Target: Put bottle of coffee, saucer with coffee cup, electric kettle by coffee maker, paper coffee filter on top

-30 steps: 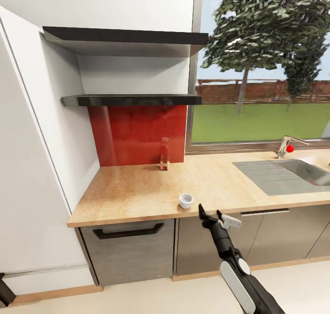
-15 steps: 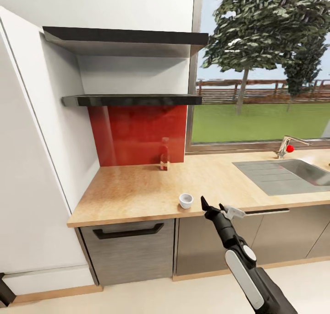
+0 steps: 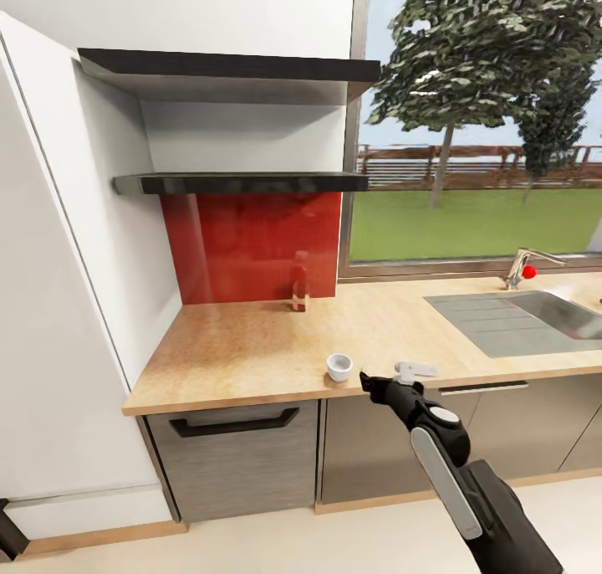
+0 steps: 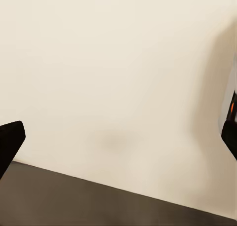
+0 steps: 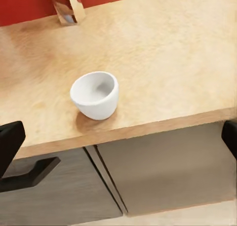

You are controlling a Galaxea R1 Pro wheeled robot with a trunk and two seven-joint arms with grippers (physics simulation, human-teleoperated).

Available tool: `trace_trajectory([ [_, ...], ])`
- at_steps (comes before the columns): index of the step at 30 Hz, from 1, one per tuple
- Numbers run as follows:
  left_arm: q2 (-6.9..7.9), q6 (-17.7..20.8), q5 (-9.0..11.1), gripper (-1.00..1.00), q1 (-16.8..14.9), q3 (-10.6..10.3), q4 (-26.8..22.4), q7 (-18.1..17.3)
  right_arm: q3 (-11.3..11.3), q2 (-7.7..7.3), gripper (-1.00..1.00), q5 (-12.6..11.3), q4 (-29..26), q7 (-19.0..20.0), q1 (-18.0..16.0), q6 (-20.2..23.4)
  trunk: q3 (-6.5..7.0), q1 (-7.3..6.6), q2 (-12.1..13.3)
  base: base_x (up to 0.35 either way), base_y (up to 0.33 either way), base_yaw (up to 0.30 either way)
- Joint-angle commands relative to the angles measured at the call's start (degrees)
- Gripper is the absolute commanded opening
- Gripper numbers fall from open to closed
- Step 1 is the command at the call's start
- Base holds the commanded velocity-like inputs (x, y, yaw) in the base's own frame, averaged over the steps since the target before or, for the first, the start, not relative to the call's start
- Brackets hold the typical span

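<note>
The coffee cup is a small plain white cup standing upright near the front edge of the kitchen countertop. In the right wrist view the coffee cup lies just ahead of the fingers. My right gripper is open and empty, level with the counter's front edge, a short way right of the cup. My left gripper is open over pale floor. Two slabs of the kitchen shelf hang above the counter's left end, seen from below. The coffee maker, bottle of coffee, paper coffee filter, saucer and electric kettle are out of view.
A slim clear bottle stands against the red backsplash. A sink with a faucet is set into the counter at the right. A white tall cabinet borders the counter's left end. Dark drawer fronts sit below.
My right gripper has risen slightly to the counter's front edge and rolled, so its fingers now lie nearly side by side; the forearm swung right. The cup has not moved.
</note>
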Motion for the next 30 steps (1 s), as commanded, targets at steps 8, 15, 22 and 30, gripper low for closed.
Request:
trace_trajectory([
  [8, 0.87, 1.59, -0.59, 1.00, 0.22, 0.02, 0.13, -8.07, 0.14, -0.17, 1.00, -0.34, -0.26, -0.71, -1.15, 5.00, -0.07, 0.03, -0.09, 0.000, 0.000, 0.000],
  [15, 6.30, 2.65, -0.52, 1.00, 0.75, 0.51, 0.12, -25.32, 0.14, -0.16, 1.00, -0.35, -0.43, -0.72, -2.02, 6.73, -0.07, 0.03, -0.09, 0.000, 0.000, 0.000],
  [22, 7.15, 2.75, -0.47, 1.00, 0.72, 0.85, 0.07, -25.76, 0.21, -0.21, 1.00, -0.21, -0.22, -0.72, -2.46, 6.95, -0.07, 0.03, -0.09, 0.000, 0.000, 0.000],
  [30, 6.97, 2.81, -0.55, 1.00, 0.72, 0.56, 0.13, -25.69, 0.23, -0.24, 1.00, -0.15, -0.08, -0.72, -2.49, 7.24, -0.07, 0.03, -0.09, 0.177, 0.079, 0.000],
])
